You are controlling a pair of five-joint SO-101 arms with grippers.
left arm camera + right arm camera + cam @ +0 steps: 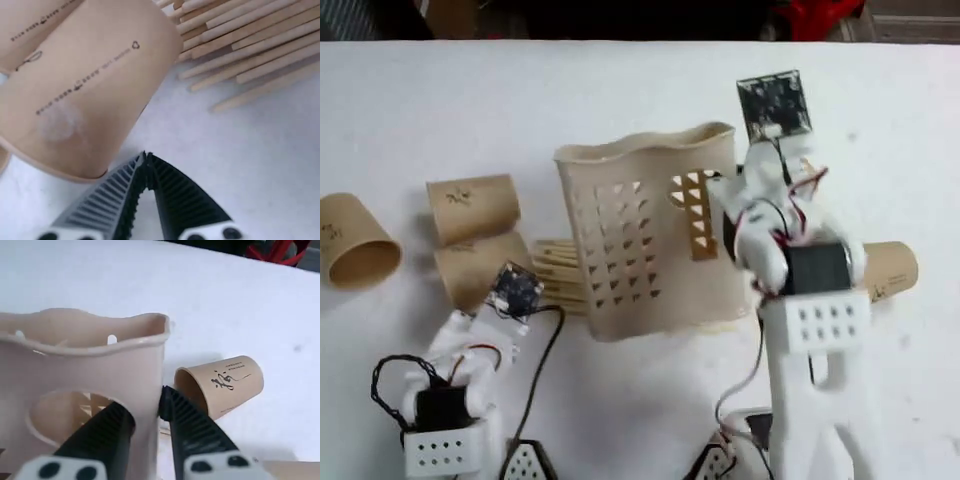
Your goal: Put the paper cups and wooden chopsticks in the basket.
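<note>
Chopsticks (pixel 558 272) lie between two cups (pixel 478 262) and basket (pixel 620 250).

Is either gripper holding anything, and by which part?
Right gripper seems to pinch the basket at a wall corner beside the handle hole; left gripper is shut, empty.

High camera overhead facing table (pixel 620 90), wrist cameras close, right sharing basket (pixel 640 240)

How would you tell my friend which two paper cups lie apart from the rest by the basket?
Find the beige plastic basket with triangle holes mid-table. On its side away from the wooden chopsticks lie two brown paper cups. The other three cups lie on the chopsticks' side.
</note>
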